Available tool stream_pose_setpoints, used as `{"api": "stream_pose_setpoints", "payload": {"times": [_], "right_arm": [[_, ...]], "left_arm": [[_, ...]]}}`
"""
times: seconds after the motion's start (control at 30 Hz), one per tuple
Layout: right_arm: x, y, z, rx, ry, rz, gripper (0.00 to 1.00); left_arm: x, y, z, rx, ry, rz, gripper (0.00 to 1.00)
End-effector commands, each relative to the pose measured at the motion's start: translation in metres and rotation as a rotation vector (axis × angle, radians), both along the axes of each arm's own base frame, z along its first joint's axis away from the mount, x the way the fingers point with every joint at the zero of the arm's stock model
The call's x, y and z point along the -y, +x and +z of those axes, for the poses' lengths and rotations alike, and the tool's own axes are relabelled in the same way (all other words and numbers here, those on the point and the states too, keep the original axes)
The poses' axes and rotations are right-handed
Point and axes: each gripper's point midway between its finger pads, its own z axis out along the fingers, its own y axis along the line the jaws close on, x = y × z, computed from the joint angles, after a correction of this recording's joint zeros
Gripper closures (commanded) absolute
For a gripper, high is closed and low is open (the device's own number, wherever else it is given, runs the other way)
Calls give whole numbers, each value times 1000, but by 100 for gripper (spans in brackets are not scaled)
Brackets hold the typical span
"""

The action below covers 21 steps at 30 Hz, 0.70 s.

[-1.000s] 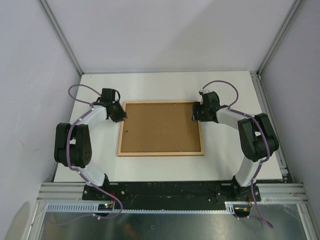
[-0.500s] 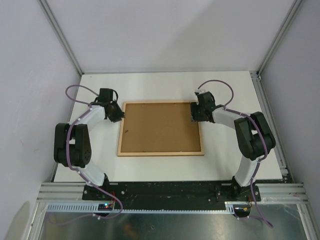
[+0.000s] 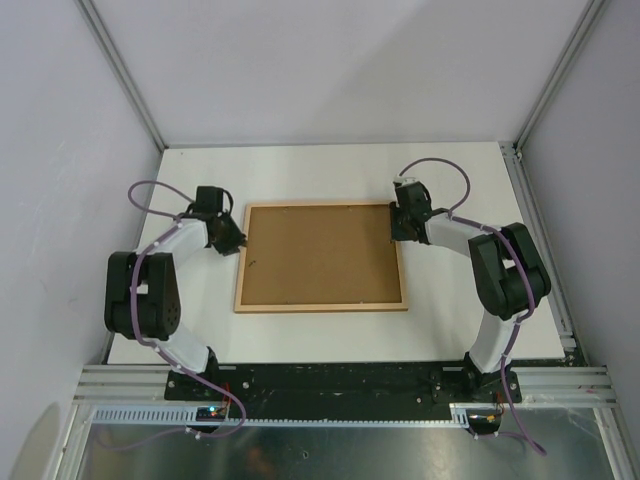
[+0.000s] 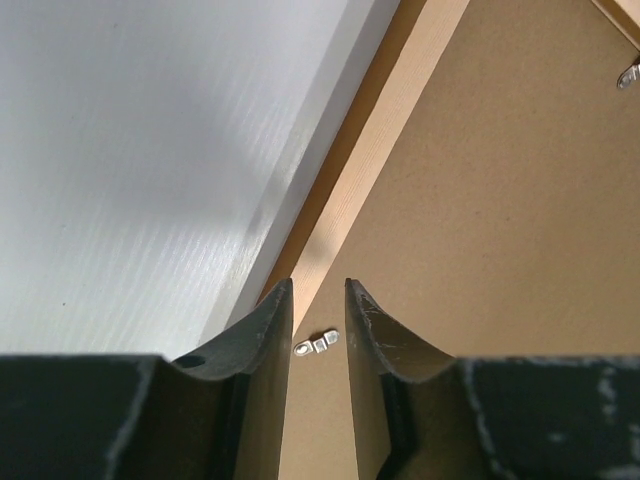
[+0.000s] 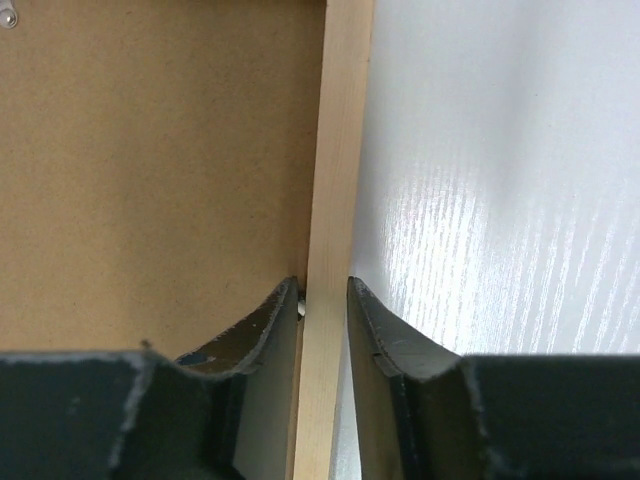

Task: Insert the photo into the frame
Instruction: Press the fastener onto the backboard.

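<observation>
The frame [image 3: 320,305] lies flat on the table with its light-wood face up. A plain brown backing board [image 3: 320,255] fills it. The photo is hidden. My left gripper [image 3: 237,243] is at the frame's left rail [image 4: 375,160]. In the left wrist view its jaws [image 4: 318,285] stand a narrow gap apart over the board's edge, with a small metal tab [image 4: 318,345] between them. My right gripper [image 3: 397,232] is at the right rail near the far corner. In the right wrist view its jaws [image 5: 324,282] straddle the rail [image 5: 340,150], one on each side and tight against it.
The white table [image 3: 450,300] runs on all sides of the frame. Grey enclosure walls and aluminium posts [image 3: 120,70] stand close on the left, right and back. Further metal tabs show at the board's edges [image 4: 628,73] [image 5: 8,17].
My left gripper has moved left and slightly nearer, still at the frame's left rail. My right gripper has hardly moved. The frame has not moved.
</observation>
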Motion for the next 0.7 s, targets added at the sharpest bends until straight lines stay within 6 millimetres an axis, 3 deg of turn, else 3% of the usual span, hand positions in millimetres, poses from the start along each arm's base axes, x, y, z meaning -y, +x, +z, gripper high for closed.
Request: {"api": "stream_pose_setpoints", "payload": {"times": [0.0, 0.17, 0.3, 0.5, 0.67], "right_arm": [[1, 2, -8, -19, -21, -6, 74], [2, 0, -9, -29, -16, -12, 87], [3, 0, -8, -32, -6, -16, 97], [5, 0, -3, -41, 30, -18, 100], [3, 0, 5, -33, 57, -19, 71]], "left_arm": [[-2, 1, 21, 68, -6, 13, 68], [-6, -6, 23, 77, 17, 10, 65], [-13, -13, 22, 71, 58, 8, 57], [-19, -21, 17, 50, 100, -15, 41], [-17, -25, 7, 12, 101, -37, 38]]}}
